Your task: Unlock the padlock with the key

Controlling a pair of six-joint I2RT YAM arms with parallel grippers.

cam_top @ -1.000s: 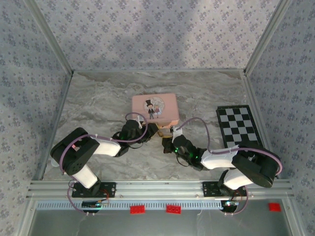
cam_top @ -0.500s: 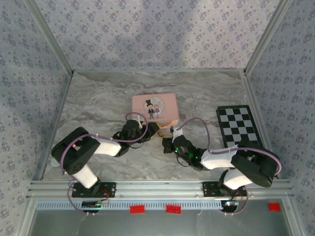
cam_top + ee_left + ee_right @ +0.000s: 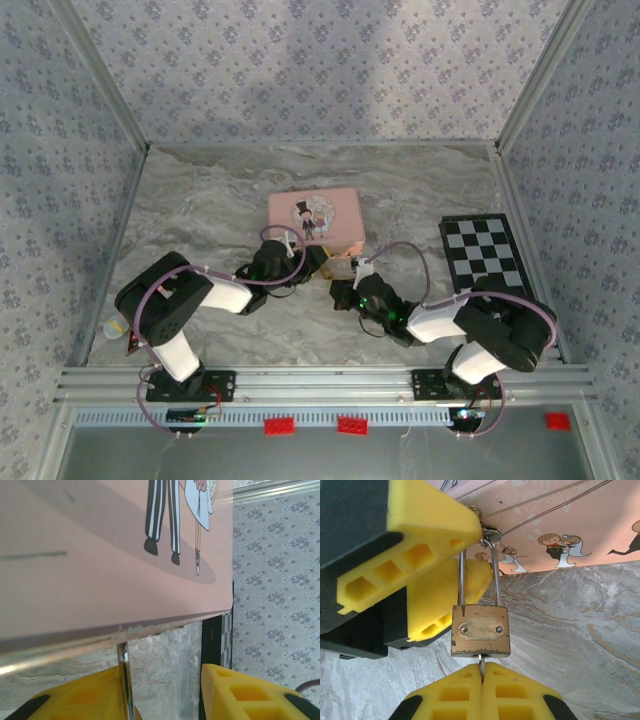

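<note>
The small brass padlock (image 3: 480, 630) hangs by its thin shackle (image 3: 496, 575) from the hasp on the front of the pink box (image 3: 560, 525). The silver key (image 3: 481, 661) sticks up into the padlock's bottom face, and my right gripper (image 3: 482, 669) is shut on it just below the body. My left gripper (image 3: 162, 672) stands open under the box's edge. One shackle leg (image 3: 125, 680) lies against its left finger, and the other finger (image 3: 250, 695) is well clear. In the top view both grippers meet at the padlock (image 3: 338, 268) in front of the box (image 3: 314, 220).
A black-and-white chessboard (image 3: 484, 253) lies flat to the right of the box. A small pale object (image 3: 115, 328) sits at the table's left edge beside the left arm. Patterned walls close the table in on three sides.
The left arm's elbow has swung a little to the right and the right arm has folded in slightly. Both grippers stay at the padlock in front of the box.
</note>
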